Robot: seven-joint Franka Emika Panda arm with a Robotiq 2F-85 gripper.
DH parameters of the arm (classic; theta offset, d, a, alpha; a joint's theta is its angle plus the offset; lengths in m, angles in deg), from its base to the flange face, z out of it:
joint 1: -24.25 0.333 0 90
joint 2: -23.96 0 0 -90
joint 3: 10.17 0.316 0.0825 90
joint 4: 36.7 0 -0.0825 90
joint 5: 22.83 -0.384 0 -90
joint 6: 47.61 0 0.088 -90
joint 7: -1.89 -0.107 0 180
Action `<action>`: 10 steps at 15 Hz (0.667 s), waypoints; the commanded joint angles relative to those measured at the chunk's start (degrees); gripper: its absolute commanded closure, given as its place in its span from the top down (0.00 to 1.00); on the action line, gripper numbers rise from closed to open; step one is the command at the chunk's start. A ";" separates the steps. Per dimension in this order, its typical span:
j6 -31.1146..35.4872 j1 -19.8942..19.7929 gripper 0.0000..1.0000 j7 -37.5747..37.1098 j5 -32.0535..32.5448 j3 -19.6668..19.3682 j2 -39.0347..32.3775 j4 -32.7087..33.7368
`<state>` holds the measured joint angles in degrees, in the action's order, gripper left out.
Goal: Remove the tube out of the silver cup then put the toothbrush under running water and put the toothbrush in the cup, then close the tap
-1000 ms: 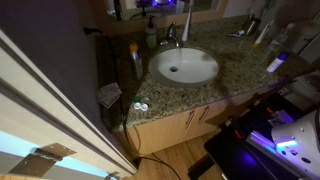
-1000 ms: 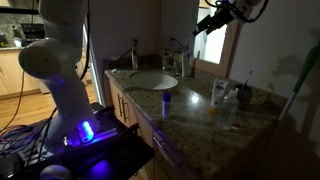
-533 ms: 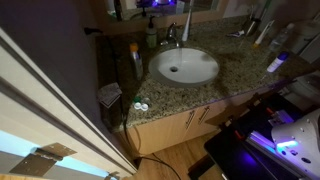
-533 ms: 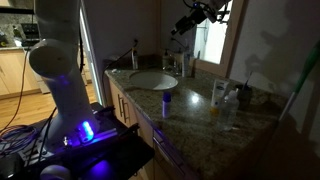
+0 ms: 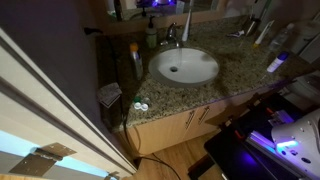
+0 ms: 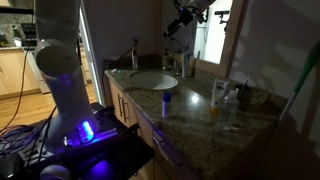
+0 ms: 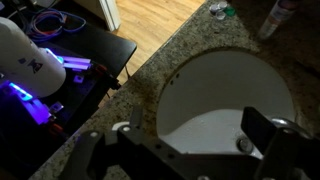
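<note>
The silver cup (image 6: pixel 167 103) stands on the granite counter (image 6: pixel 195 125) near its back edge, just right of the white basin (image 6: pixel 152 80) in that frame. In an exterior view from above it sits far right of centre. Something bluish rises from its mouth, most likely the tube (image 6: pixel 167 89), standing roughly upright (the dim light leaves its shape uncertain). Nothing else can be made out inside the cup.

The gripper (image 6: pixel 181 14) hangs in the upper middle of the frame, high over the back of the basin and near the tap (image 5: pixel 172 36). The cup therefore lies well below it and toward the back right of the counter, well apart. With the tube's long axis vertical, the coming move probably calls for travel along the counter and then a descent from above onto the tube's upper end.

In the wrist view the fingers (image 7: pixel 95 150) are spread wide at the bottom corners of the frame, with nothing between them. Only the basin bowl shows beneath, empty as far as can be seen (whether water is running cannot be told). The cup is outside that view. A silver bottle (image 7: pixel 276 18) sits at its upper right. I cannot pick out the toothbrush with any confidence.
</note>
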<state>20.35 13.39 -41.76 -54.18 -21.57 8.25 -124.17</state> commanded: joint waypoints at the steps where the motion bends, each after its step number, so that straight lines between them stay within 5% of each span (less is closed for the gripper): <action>1: 5.85 4.93 1.00 3.20 3.10 3.44 1.36 -0.41; 7: 4.85 5.32 1.00 1.30 2.36 3.64 0.36 0.59; 10: 8.85 9.32 1.00 3.68 11.63 5.68 -0.46 1.02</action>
<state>26.13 19.75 -39.47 -48.34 -17.76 8.63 -123.80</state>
